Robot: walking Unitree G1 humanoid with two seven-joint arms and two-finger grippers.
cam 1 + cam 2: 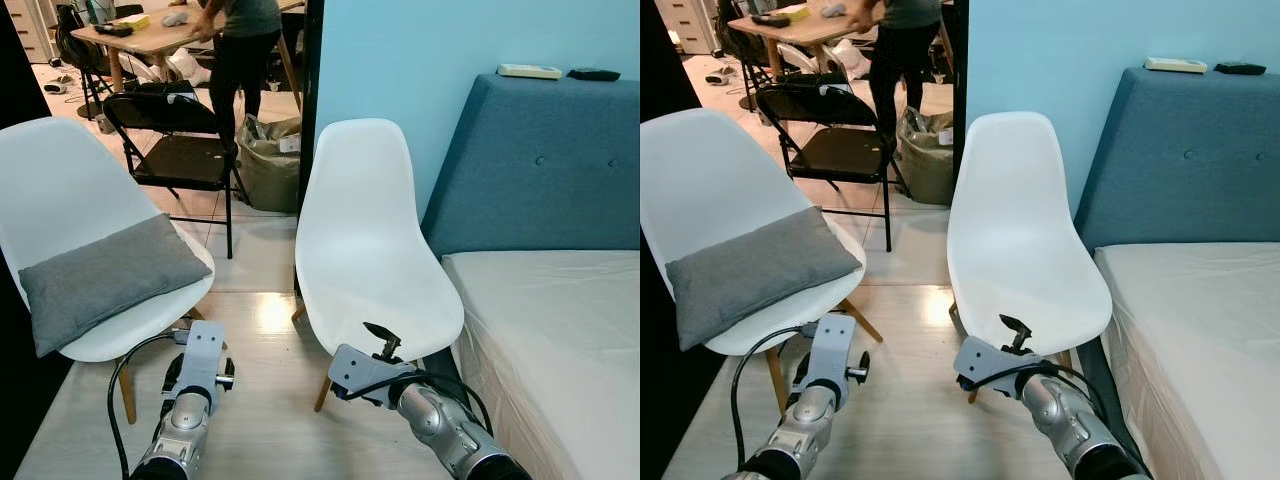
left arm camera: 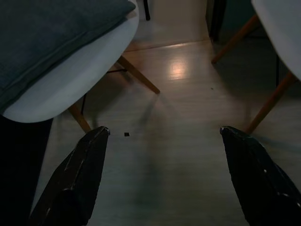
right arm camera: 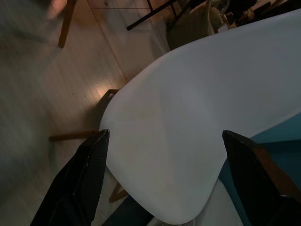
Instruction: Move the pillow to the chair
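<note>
Pillow (image 1: 105,278) on left chair (image 1: 60,190), above-left of left gripper (image 2: 162,179); both jaws wide, empty.

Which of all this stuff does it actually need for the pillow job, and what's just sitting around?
For the job:
grey pillow, on the left white chair
empty white chair
left gripper and right gripper, both open

Just lying about:
black folding chair
blue bed headboard
wooden table
</note>
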